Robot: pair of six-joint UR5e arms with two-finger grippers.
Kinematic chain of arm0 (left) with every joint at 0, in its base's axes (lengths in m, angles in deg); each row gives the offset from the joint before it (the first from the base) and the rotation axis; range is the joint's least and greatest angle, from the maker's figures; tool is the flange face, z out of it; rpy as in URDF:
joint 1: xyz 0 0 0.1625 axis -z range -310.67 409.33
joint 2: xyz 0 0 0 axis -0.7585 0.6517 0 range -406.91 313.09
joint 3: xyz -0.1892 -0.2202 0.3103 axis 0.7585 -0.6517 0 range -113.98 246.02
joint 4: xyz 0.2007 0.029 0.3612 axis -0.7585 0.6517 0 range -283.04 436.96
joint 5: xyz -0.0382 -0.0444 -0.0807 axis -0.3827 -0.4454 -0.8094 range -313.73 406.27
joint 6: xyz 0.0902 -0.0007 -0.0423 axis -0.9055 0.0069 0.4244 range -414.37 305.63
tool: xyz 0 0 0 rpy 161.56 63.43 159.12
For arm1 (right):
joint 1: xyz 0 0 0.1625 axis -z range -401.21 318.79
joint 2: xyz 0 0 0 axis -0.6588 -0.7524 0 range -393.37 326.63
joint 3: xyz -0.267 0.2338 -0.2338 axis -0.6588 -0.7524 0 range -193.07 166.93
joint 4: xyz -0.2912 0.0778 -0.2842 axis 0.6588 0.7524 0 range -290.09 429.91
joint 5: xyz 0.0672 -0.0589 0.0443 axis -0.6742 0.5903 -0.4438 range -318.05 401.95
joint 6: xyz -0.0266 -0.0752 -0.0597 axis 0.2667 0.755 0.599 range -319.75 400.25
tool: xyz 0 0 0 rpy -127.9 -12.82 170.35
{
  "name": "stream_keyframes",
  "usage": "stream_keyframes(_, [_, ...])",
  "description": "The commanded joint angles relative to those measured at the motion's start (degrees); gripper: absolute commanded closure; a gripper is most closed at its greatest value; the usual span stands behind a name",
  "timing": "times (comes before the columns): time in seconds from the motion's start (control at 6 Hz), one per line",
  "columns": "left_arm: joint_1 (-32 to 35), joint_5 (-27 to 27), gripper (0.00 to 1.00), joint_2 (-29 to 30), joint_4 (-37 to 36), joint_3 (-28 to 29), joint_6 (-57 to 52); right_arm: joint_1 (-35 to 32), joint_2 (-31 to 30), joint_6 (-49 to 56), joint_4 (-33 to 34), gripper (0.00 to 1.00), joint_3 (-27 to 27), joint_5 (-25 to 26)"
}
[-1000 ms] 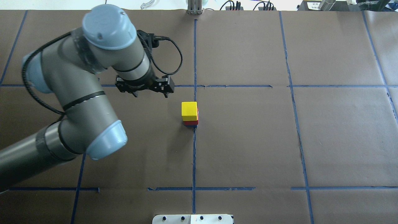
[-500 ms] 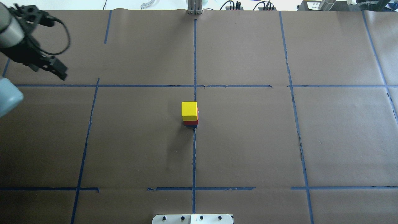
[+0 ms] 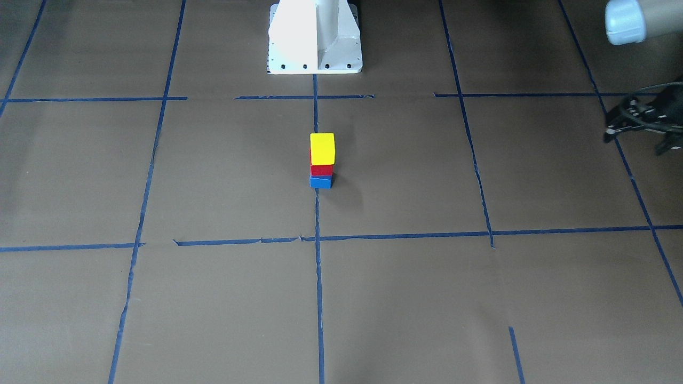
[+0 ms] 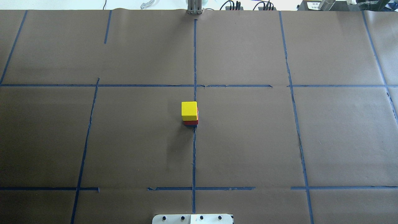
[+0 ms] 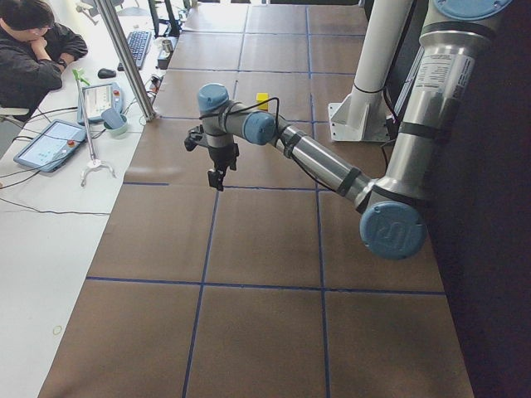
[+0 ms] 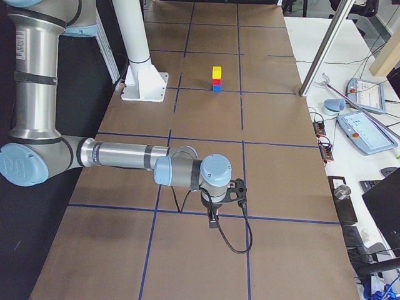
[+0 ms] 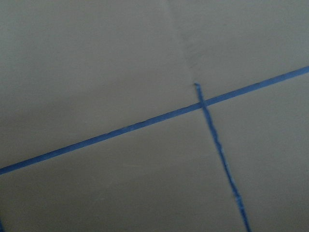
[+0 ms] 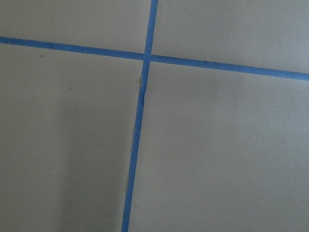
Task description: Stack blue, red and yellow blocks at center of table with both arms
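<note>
- L gripper: hangs over the table's left end, well apart from the stack. Nothing seen in it. Jaws apart or together: apart, though it's cut by the frame edge in the front view.
- Ctr, on the tape line: blue block at bottom, red block in the middle, yellow block on top. Roughly square, upright.
- Handling, my guess: small stiff cubes, prob. light, matte so not slippery. Pinch two opposite side faces from above. The tower would tip if nudged, so touch the top cube only.
- R gripper: over the right end, far from the stack. Open/closed: open.
- Stacking looks done.
</note>
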Motion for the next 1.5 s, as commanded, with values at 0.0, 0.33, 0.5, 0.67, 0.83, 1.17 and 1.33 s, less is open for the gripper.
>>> stream_keyframes(0.0, [4.5, -1.0, 0.00, -8.8, 0.1, 0.4, -1.5, 0.0, 0.0, 0.1, 0.0, 0.00, 0.0, -0.1])
stream_keyframes(0.33, [5.1, -1.1, 0.00, -10.3, 0.5, 0.3, -1.5, 0.0, 0.0, 0.1, 0.0, 0.00, 0.0, -0.1])
stream_keyframes(0.5, [5.1, -1.0, 0.00, -9.9, 0.5, 0.3, -1.3, 0.0, 0.0, 0.3, 0.0, 0.00, 0.1, -0.1])
stream_keyframes(0.67, [4.9, -0.9, 0.00, -9.5, 0.6, 0.6, -1.3, 0.0, 0.0, 0.3, -0.1, 0.00, 0.2, -0.1])
stream_keyframes(0.83, [4.9, -1.5, 0.00, -9.4, 0.8, 0.4, -0.9, 0.0, 0.0, 0.1, -0.1, 0.00, 0.1, -0.1])
stream_keyframes(1.17, [4.8, -2.4, 0.00, -9.3, 0.8, -0.4, -1.2, 0.0, 0.0, 0.0, 0.0, 0.00, 0.2, -0.1])
stream_keyframes(1.33, [4.8, -2.4, 0.00, -9.4, 0.8, -0.6, -1.3, 0.0, 0.0, 0.1, 0.0, 0.00, 0.2, -0.2])
